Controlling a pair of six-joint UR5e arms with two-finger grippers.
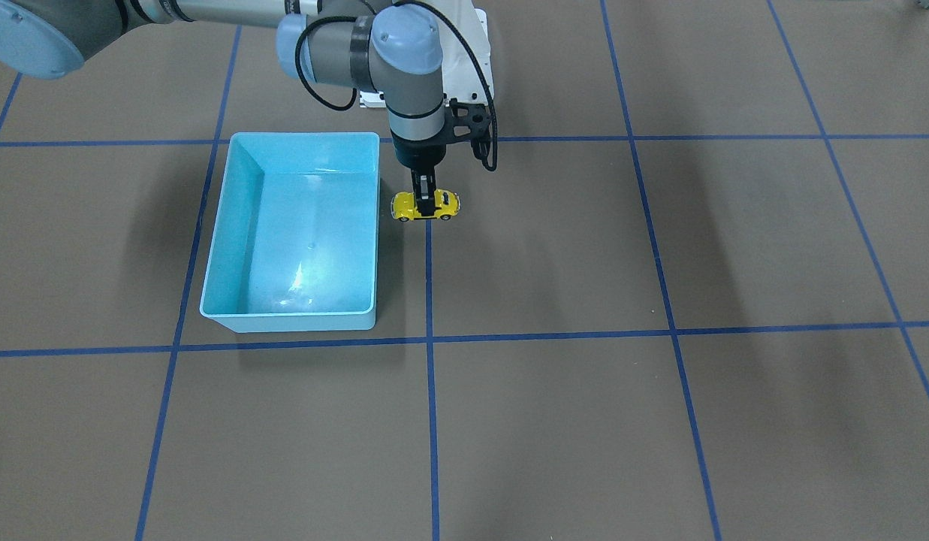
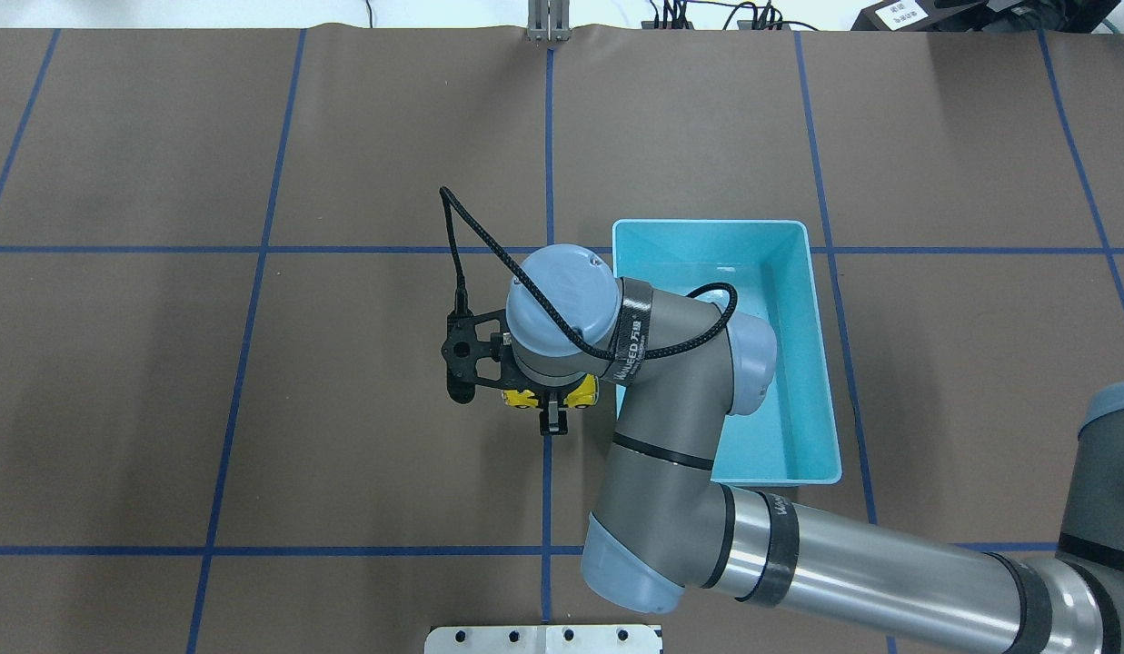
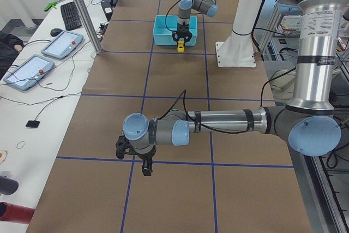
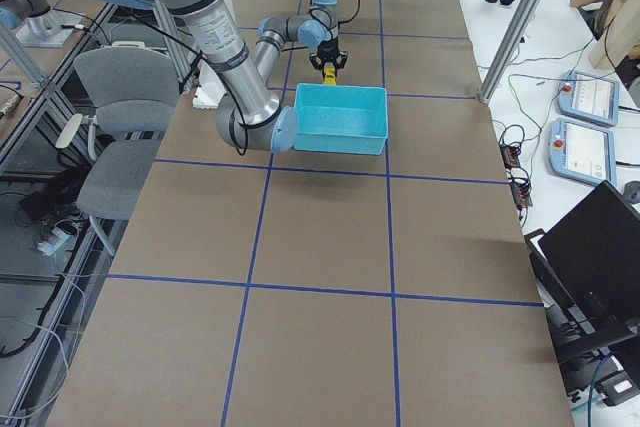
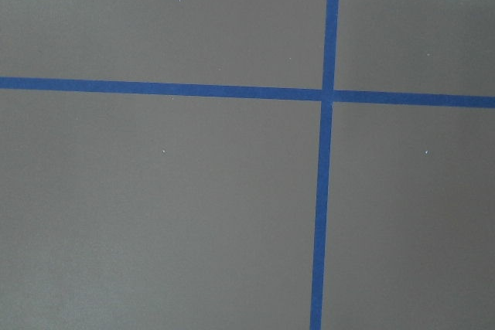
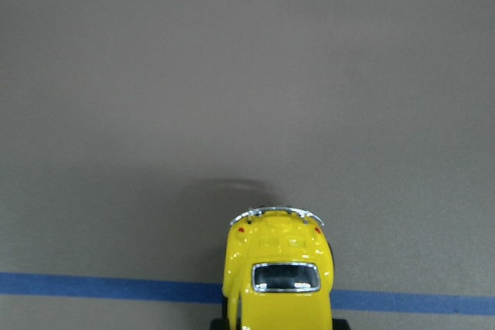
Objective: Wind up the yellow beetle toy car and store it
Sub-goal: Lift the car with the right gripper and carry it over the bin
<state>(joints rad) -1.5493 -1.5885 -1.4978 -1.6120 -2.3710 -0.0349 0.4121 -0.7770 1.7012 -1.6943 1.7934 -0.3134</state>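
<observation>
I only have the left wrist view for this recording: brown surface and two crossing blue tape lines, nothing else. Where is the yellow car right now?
Observer: The yellow beetle toy car is in the right tool, with one finger on each side of its body.
Operator: Is it in the bin yet?
Observer: No. It is beside the light blue bin, outside the bin's wall, over a blue tape line.
Operator: And the left tool?
Observer: The left tool hangs far from the car and the bin. It shows only in the left side view, so I cannot tell whether it is open or shut.
</observation>
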